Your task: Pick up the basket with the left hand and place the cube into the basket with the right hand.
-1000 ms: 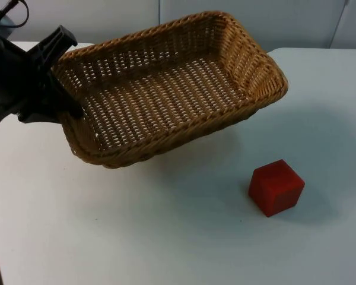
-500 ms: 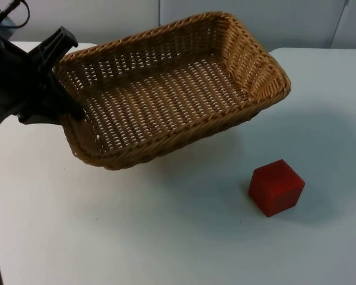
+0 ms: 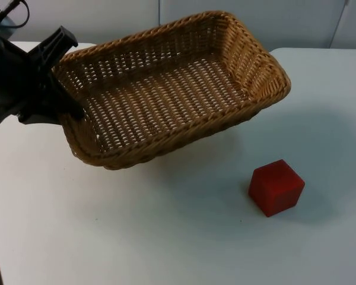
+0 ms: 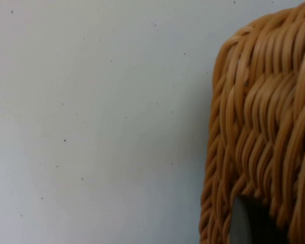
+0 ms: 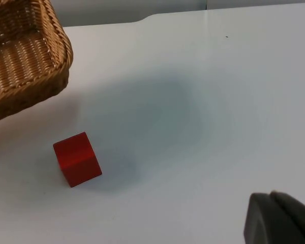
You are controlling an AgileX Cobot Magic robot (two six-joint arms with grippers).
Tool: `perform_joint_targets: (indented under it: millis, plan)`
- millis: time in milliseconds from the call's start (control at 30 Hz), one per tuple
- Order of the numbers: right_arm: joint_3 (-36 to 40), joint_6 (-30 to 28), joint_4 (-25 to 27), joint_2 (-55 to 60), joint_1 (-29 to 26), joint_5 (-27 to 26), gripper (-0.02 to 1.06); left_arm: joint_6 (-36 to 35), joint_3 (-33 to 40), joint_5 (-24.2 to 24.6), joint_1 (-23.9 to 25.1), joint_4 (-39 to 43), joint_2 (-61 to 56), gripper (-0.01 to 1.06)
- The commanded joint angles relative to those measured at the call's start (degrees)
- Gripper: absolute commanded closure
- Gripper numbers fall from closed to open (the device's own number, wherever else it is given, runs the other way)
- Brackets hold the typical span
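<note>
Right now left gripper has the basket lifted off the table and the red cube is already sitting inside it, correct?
Not quite. The left gripper does hold the basket by its rim, raised above the table, but the red cube is not inside it. The top view shows the cube resting on the table beside the basket; the right wrist view shows the same.

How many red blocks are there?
1. The red cube sits on the white table, outside the basket that the left end effector holds up. None lies inside the basket.
</note>
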Motion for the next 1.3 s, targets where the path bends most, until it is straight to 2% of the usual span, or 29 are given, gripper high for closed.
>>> perform_joint_targets:
  millis: [0, 200, 267, 333, 367, 400, 467, 500, 533, 600, 667, 700, 733, 800, 833, 867, 900, 933, 1000, 1033, 1133, 1267]
  plan:
    - [0.4, -0.3, 0.0, -0.2, 0.2, -0.7, 1.05, 0.0, -0.4, 1.0, 0.0, -1.1, -1.0, 1.05]
    - [0.4, -0.3, 0.0, -0.2, 0.2, -0.7, 1.05, 0.0, -0.4, 1.0, 0.0, -1.1, -1.0, 1.05]
    - [0.4, 0.5, -3.3, -0.2, 0.2, -0.7, 1.05, 0.0, -0.4, 1.0, 0.0, -1.1, -1.0, 1.05]
    - [0.4, 1.6, -9.5, 3.8, 0.2, -1.1, 1.05, 0.0, -0.4, 1.0, 0.0, -1.1, -1.0, 1.05]
    - [0.4, 1.6, -9.5, 3.8, 0.2, -1.1, 1.05, 0.0, -0.4, 1.0, 0.0, -1.1, -1.0, 1.05]
    - [0.3, 2.2, -13.3, 7.8, 0.2, -2.1, 1.05, 0.0, -0.4, 1.0, 0.0, -1.1, -1.0, 1.05]
    - [-1.2, 5.0, -18.2, 16.4, 0.2, -7.6, 1.05, 0.0, -0.4, 1.0, 0.0, -1.1, -1.0, 1.05]
    - [-1.8, 5.4, -19.1, 21.4, 0.2, -12.3, 1.05, 0.0, -0.4, 1.0, 0.0, -1.1, -1.0, 1.05]
    - [-1.8, 5.4, -19.1, 21.4, 0.2, -12.3, 1.05, 0.0, -0.4, 1.0, 0.0, -1.1, -1.0, 1.05]
    - [-3.4, 5.7, -19.0, 31.3, 0.2, -21.6, 1.05, 0.0, -0.4, 1.0, 0.0, -1.1, -1.0, 1.05]
    - [-5.6, 5.7, -16.8, 43.2, 0.2, -26.8, 1.00, 0.0, -0.4, 1.0, 0.0, -1.1, -1.0, 1.05]
    - [-7.3, 5.4, -15.3, 49.5, 0.2, -27.9, 0.96, 0.0, -0.4, 1.0, 0.0, -1.1, -1.0, 1.05]
    - [-7.3, 5.4, -15.3, 49.5, 0.2, -27.9, 0.96, 0.0, -0.4, 1.0, 0.0, -1.1, -1.0, 1.05]
    - [-10.6, 3.3, -13.6, 60.9, 1.4, -28.1, 0.84, 0.0, -0.4, 1.0, 0.0, -1.1, -1.0, 1.05]
    - [-12.3, 2.9, -13.6, 66.5, 3.0, -28.0, 0.75, 0.0, -0.4, 1.0, 0.0, -1.1, -1.0, 1.05]
    - [-14.9, 1.9, -13.5, 73.0, 6.4, -28.0, 0.60, 0.0, -0.4, 1.0, 0.0, -1.1, -1.0, 1.05]
    - [-14.9, 1.9, -13.5, 73.0, 6.4, -28.0, 0.60, 0.0, -0.4, 1.0, 0.0, -1.1, -1.0, 1.05]
    - [-16.4, 0.9, -12.7, 77.4, 8.6, -28.1, 0.48, 0.0, -0.4, 1.0, 0.0, -1.1, -1.0, 1.05]
    - [-19.5, -1.6, -9.1, 83.7, 12.2, -30.8, 0.26, 0.0, -0.4, 1.0, 0.0, -1.1, -1.0, 1.05]
    - [-19.5, -1.6, -9.1, 83.7, 12.2, -30.8, 0.26, 0.0, -0.4, 1.0, 0.0, -1.1, -1.0, 1.05]
    - [-23.7, -6.5, -1.5, 92.1, 16.9, -35.9, 0.00, 0.0, -0.4, 1.0, 0.0, -1.1, -1.0, 1.05]
    - [-25.9, -8.2, 2.2, 97.0, 19.3, -38.2, 0.00, 0.0, -0.4, 1.0, 0.0, -1.1, -1.0, 1.05]
